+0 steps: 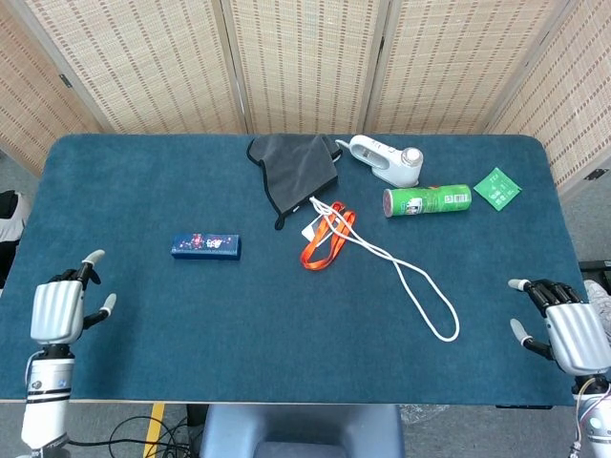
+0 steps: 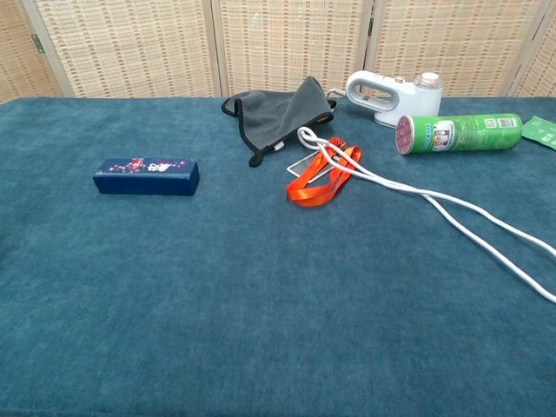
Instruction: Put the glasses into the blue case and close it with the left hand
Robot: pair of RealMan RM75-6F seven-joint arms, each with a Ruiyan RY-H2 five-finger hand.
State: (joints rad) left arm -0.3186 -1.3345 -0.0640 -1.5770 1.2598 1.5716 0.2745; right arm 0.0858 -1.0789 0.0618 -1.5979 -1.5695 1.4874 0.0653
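Note:
The blue case (image 1: 206, 246) (image 2: 146, 175) lies closed on the left part of the table, its patterned lid flat. No glasses show in either view. My left hand (image 1: 59, 310) hovers at the table's front left corner, far from the case, fingers spread and holding nothing. My right hand (image 1: 566, 323) sits at the front right edge, fingers apart and empty. Neither hand appears in the chest view.
A grey cloth pouch (image 1: 296, 167), a white handheld appliance (image 1: 386, 160), a green can (image 1: 427, 200) on its side and a green packet (image 1: 497, 187) lie along the back. An orange lanyard (image 1: 325, 239) and a white cord (image 1: 406, 272) trail across the middle.

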